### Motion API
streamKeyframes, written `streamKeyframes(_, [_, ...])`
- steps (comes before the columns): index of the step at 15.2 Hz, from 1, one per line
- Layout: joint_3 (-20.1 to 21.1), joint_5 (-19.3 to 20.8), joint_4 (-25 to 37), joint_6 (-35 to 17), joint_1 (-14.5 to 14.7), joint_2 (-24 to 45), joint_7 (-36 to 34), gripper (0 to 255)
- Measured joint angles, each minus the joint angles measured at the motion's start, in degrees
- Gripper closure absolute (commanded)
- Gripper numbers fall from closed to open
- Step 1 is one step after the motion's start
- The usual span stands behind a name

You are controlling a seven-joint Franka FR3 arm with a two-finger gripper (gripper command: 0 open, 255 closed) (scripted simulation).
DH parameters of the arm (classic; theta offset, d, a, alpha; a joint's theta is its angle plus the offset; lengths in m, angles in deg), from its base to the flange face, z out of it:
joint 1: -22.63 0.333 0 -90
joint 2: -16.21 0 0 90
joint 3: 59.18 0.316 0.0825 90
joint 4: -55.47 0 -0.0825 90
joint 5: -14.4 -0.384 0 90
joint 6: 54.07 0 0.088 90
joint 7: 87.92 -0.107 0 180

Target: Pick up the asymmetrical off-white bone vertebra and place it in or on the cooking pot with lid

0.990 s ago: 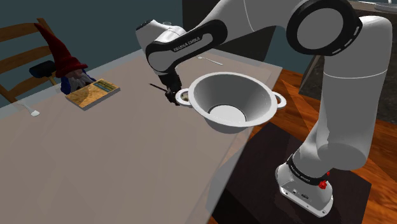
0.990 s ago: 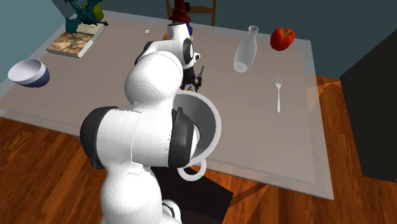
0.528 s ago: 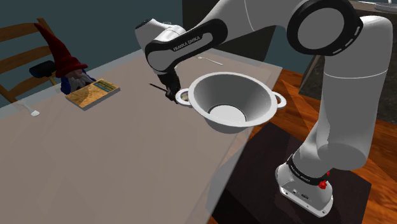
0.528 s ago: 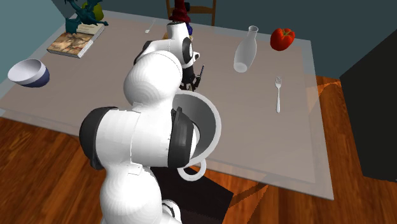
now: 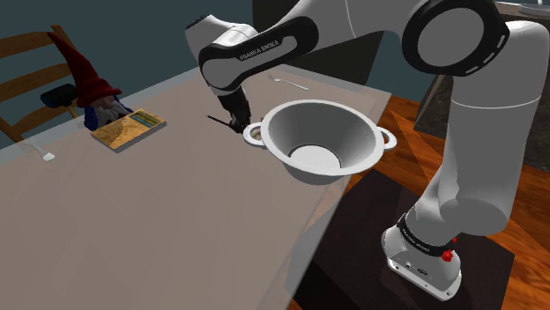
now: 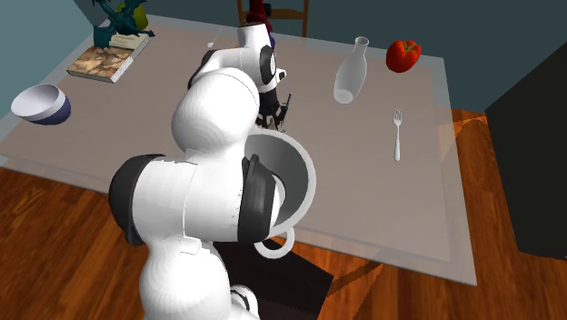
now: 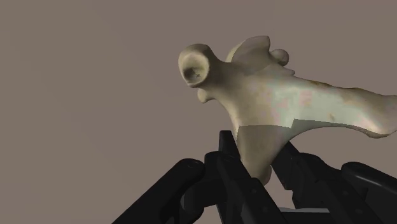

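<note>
A white arm (image 5: pixel 458 132) rises from a dark stand (image 5: pixel 353 255) and reaches over a wide, pale grey-brown table (image 5: pixel 159 220) set on a wood floor (image 6: pixel 509 209).

A large white pot (image 5: pixel 348 132) with two loop handles stands open at the table edge nearest the stand. A wooden chair (image 5: pixel 26 84) is at the far side of the table.

Smaller things are spread over the tabletop:
- a clear bottle (image 6: pixel 350 71)
- a white and blue bowl (image 6: pixel 41 103)
- a teal dragon figure (image 6: pixel 123 20) on top of a book (image 6: pixel 100 62)
- a red-hatted gnome (image 5: pixel 97 97) just beside a second, flat book (image 5: pixel 130 129)
- a red bell pepper
- a fork (image 6: pixel 397 135)

The black gripper (image 5: pixel 236 125) hangs over the table, just beside the pot handle on the shoulder view's left.

In the wrist view its fingers are clamped on the lower part of the bone (image 7: pixel 273 102). The bone is an off-white, lopsided vertebra with a small round hole at one end and a long flat wing reaching out to one side. It is clasped in the gripper beside the pot, outside its rim, with bare tabletop behind it.
</note>
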Motion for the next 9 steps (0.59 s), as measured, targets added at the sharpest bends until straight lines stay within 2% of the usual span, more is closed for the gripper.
streamKeyframes(9, [0.1,-0.4,4.7,6.0,0.1,-1.4,1.1,255])
